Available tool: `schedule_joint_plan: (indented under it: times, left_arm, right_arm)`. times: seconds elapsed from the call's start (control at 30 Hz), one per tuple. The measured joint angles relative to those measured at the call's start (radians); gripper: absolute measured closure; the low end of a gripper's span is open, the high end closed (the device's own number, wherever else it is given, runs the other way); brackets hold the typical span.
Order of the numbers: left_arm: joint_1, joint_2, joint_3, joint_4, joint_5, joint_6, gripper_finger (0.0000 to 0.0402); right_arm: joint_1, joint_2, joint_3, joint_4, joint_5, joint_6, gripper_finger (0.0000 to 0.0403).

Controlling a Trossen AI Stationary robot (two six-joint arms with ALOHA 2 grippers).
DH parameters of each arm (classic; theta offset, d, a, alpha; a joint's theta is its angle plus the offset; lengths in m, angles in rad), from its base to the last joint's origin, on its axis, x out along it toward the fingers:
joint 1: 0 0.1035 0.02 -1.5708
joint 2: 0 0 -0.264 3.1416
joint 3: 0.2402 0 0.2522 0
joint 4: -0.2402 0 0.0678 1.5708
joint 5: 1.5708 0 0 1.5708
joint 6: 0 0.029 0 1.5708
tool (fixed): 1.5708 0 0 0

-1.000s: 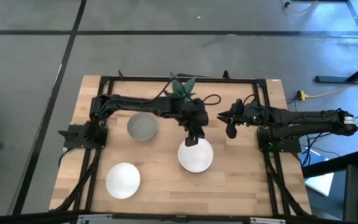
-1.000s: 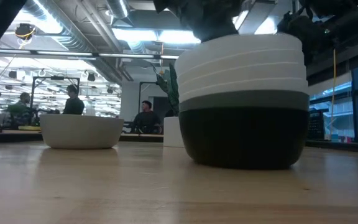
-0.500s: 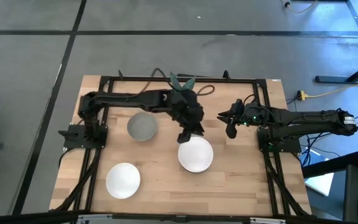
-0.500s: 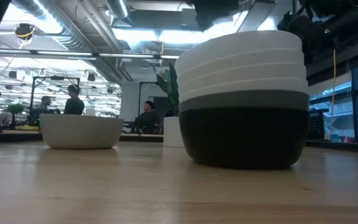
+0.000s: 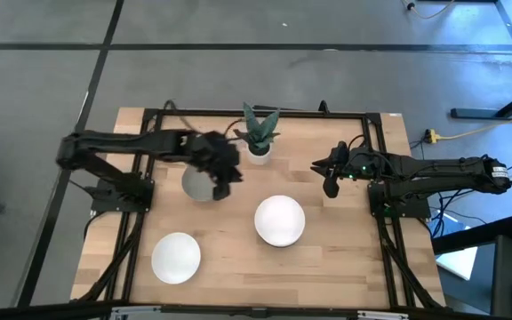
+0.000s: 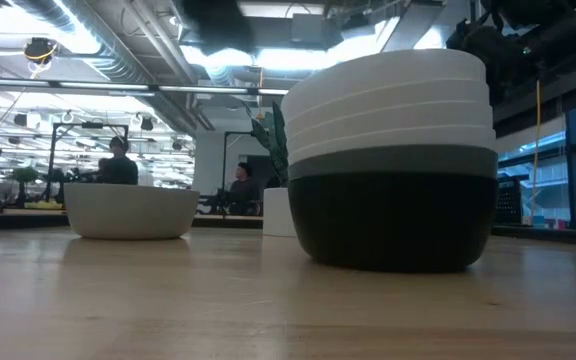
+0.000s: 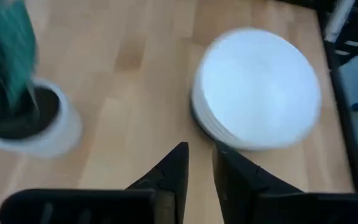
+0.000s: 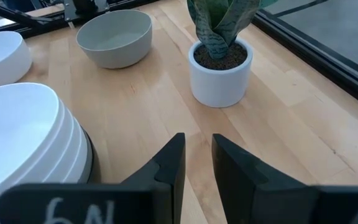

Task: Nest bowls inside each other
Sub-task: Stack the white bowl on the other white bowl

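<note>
A stack of nested bowls [image 5: 280,222] stands on its black bottom bowl near the table's middle, with a grey bowl and several white ones above [image 6: 393,160]. A single grey bowl [image 5: 196,184] rests on the table left of centre, and a single white bowl [image 5: 176,258] sits near the near-left corner. My left gripper [image 5: 223,188] hovers by the grey bowl's right rim with its fingers close together [image 7: 201,165], holding nothing. My right gripper [image 5: 329,187] waits right of the stack, fingers close together [image 8: 197,155] and empty.
A small white pot with a green plant [image 5: 258,140] stands toward the far edge between the two grippers. A black frame [image 5: 149,116] runs around the work area. Bare wood lies between the stack and the single white bowl. People sit in the room behind [image 6: 233,188].
My left gripper rose off the top of the bowl stack and swung toward the table's left, ending beside the single grey bowl. The stack stayed where it was, its top white bowl now uncovered.
</note>
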Motion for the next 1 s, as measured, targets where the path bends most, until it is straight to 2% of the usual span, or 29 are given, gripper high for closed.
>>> schedule_joint_plan:
  times: [0.2,0.33,0.6,0.8,1.0]
  left_arm:
    - [-0.079,-0.178,-0.171,-0.005,-0.017,-0.189,0.0335]
    - [-0.148,-0.227,-0.209,-0.006,0.07,-0.279,0.0335]
    - [-0.304,-0.187,-0.212,-0.265,0.095,-0.353,0.0335]
    - [-0.407,-0.135,-0.212,-0.288,0.084,-0.279,0.0335]
    - [-0.484,-0.065,-0.212,-0.3,0.084,-0.291,0.0335]
  right_arm:
    - [0.0,0.0,0.0,0.003,0.001,-0.001,0.0321]
    - [0.0,0.0,0.0,0.014,0.001,-0.001,0.0321]
    - [-0.001,0.0,0.0,0.057,0.002,-0.004,0.0321]
    - [-0.001,0.0,0.0,0.082,0.002,0.0,0.0321]
    - [-0.001,0.0,0.0,0.092,0.002,0.019,0.0321]
